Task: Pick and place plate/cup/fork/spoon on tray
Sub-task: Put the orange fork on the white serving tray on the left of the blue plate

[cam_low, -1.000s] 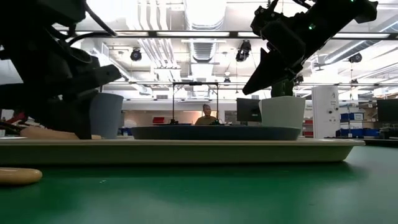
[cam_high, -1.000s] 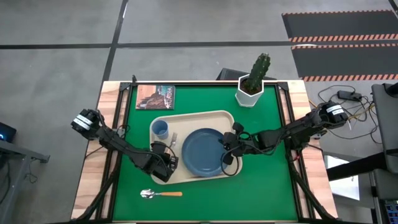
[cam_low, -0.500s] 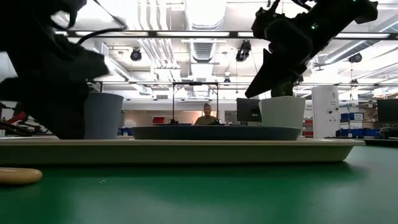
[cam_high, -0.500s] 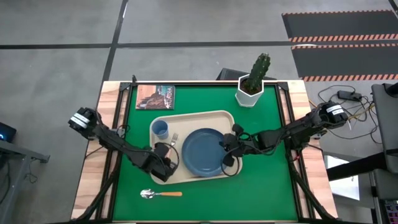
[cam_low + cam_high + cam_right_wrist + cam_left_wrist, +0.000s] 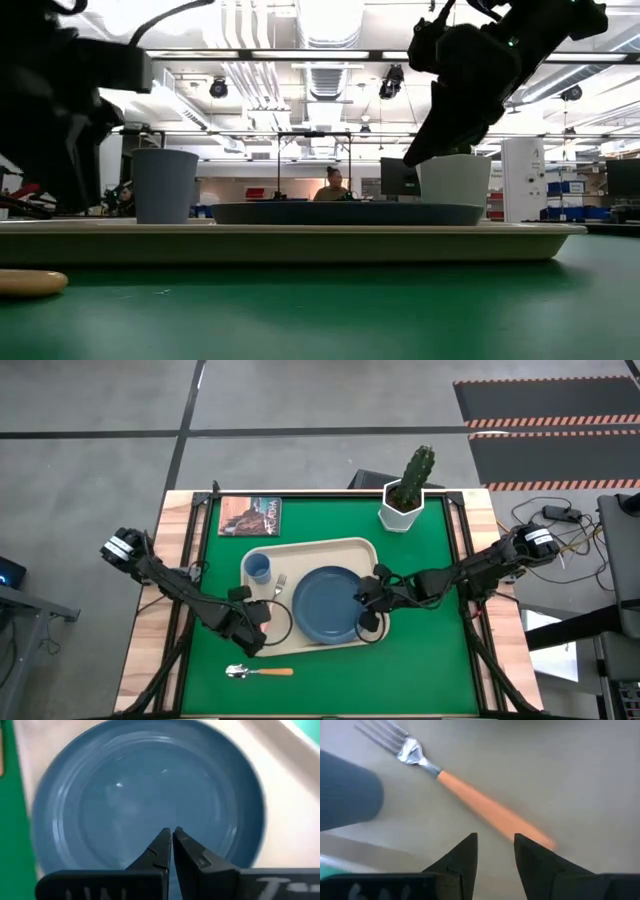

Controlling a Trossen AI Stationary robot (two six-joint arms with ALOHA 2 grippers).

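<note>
The cream tray point(image 5: 350, 550) lies mid-table. On it rest the dark blue plate point(image 5: 328, 605), the light-blue cup point(image 5: 257, 568), standing upright, and the fork point(image 5: 279, 584) between them. The fork's orange handle point(image 5: 492, 812) lies flat on the tray floor. The spoon point(image 5: 258, 672) lies on the green table near the front edge. My left gripper point(image 5: 495, 840) is open and empty just short of the fork's handle end, over the tray's near left corner point(image 5: 256, 620). My right gripper point(image 5: 171, 832) is shut and empty above the plate's right part point(image 5: 363, 603).
A white pot with a cactus point(image 5: 405, 500) stands at the far right of the table. A small book point(image 5: 250, 516) lies at the far left. Bare green table point(image 5: 420, 660) lies right of and in front of the tray.
My left gripper has turned and stays close to the fork's handle. The fork's handle has come down onto the tray.
</note>
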